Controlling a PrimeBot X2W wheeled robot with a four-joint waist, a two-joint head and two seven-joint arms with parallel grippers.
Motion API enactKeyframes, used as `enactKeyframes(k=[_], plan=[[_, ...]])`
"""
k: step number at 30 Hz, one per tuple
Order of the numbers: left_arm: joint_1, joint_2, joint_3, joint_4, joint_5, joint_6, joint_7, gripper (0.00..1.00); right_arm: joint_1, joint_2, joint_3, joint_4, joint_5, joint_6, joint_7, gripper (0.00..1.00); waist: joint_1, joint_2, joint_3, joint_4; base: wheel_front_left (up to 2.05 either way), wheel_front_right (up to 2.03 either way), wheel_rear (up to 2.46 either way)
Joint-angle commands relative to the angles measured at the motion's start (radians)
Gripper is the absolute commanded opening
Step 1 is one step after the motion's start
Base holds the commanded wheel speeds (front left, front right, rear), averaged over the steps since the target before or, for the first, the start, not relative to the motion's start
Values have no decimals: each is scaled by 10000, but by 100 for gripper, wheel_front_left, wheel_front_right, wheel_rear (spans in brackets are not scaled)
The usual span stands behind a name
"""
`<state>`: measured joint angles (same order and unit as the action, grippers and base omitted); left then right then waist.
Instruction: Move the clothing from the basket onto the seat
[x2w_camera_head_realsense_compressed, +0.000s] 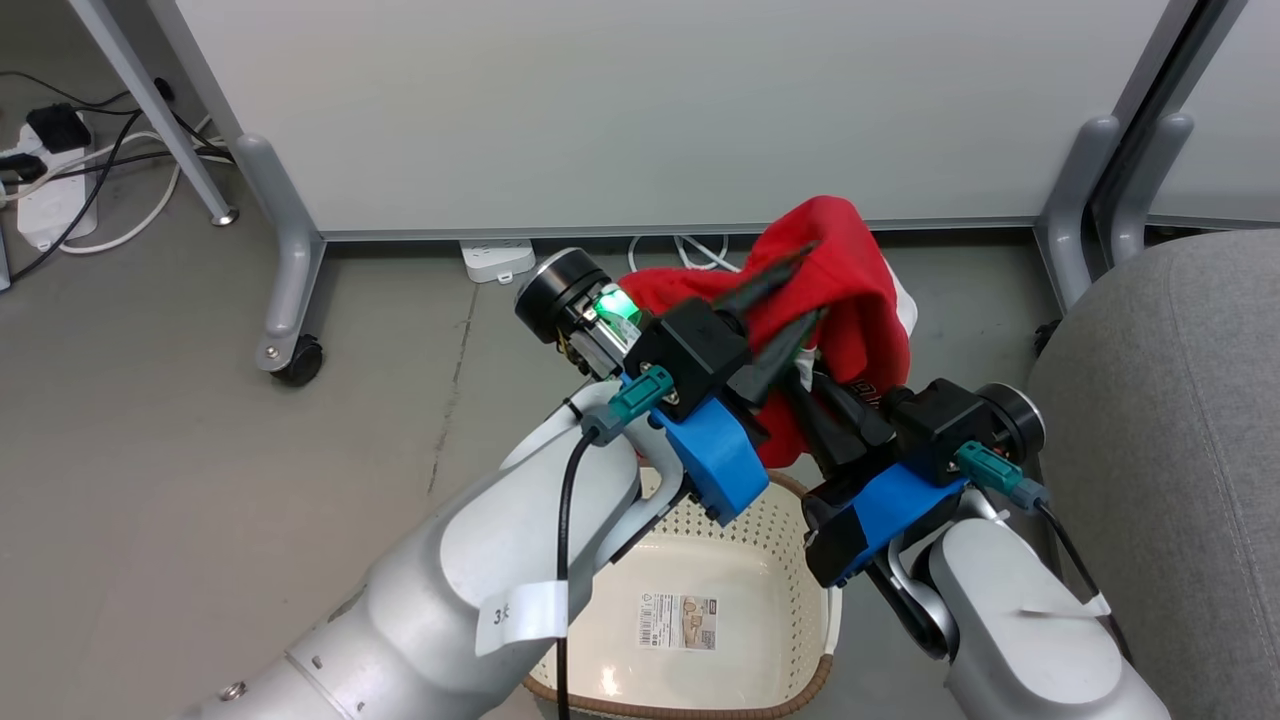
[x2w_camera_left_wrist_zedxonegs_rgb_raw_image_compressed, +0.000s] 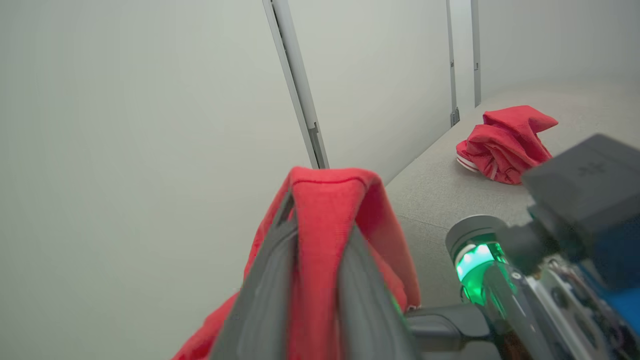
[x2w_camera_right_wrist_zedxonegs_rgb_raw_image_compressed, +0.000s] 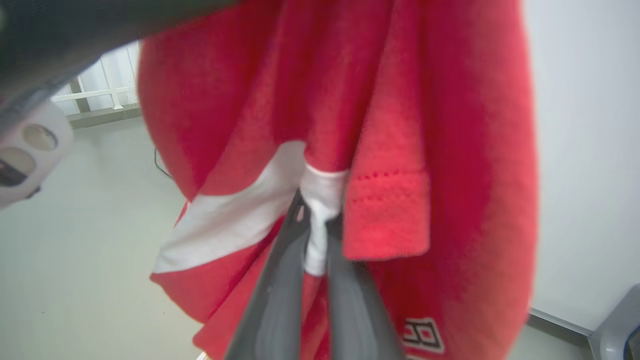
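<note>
Grey woven upholstery, the seat (x2w_camera_head_realsense_compressed: 1180, 450), takes the head view's 3 o'clock edge; its corner is rounded and the frame cuts it off. At 6 o'clock sits the basket (x2w_camera_head_realsense_compressed: 770, 545), cream perforated plastic with a brown woven-look rim, partly hidden behind both pale forearms. A barcode label (x2w_camera_head_realsense_compressed: 678, 620) is stuck to its floor. Above the basket, just toward 1 o'clock of centre, hangs a red garment (x2w_camera_head_realsense_compressed: 850, 285). It is soft and fleecy and bunched into folds, and the right wrist view shows a white band and a small dark-lettered patch on it. A second garment (x2w_camera_left_wrist_zedxonegs_rgb_raw_image_compressed: 505, 145), red with white stripes, lies crumpled on the seat at 2 o'clock in the left wrist view. The left gripper (x2w_camera_left_wrist_zedxonegs_rgb_raw_image_compressed: 320, 220) is opening around a red fold of the hanging garment between its dark fingers. The right gripper (x2w_camera_right_wrist_zedxonegs_rgb_raw_image_compressed: 317, 215) nips the garment's white trim — in the head view its tips are buried in the cloth.
</note>
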<state>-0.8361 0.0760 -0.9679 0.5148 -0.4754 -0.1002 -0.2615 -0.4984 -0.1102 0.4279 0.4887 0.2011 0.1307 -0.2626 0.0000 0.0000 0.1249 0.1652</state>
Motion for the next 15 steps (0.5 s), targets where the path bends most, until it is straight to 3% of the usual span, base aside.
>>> enactKeyframes(k=[1, 15], plan=[[78, 38, 68, -33, 22, 47, -52, 100, -27, -63, 20, 10, 7, 1, -32, 0, 0, 0, 8, -3, 0, 0, 0], [119, 111, 233, -131, 264, 128, -52, 100, 19, -147, -41, -71, 33, 1, -34, 0, 0, 0, 183, -204, 0, 0, 0]])
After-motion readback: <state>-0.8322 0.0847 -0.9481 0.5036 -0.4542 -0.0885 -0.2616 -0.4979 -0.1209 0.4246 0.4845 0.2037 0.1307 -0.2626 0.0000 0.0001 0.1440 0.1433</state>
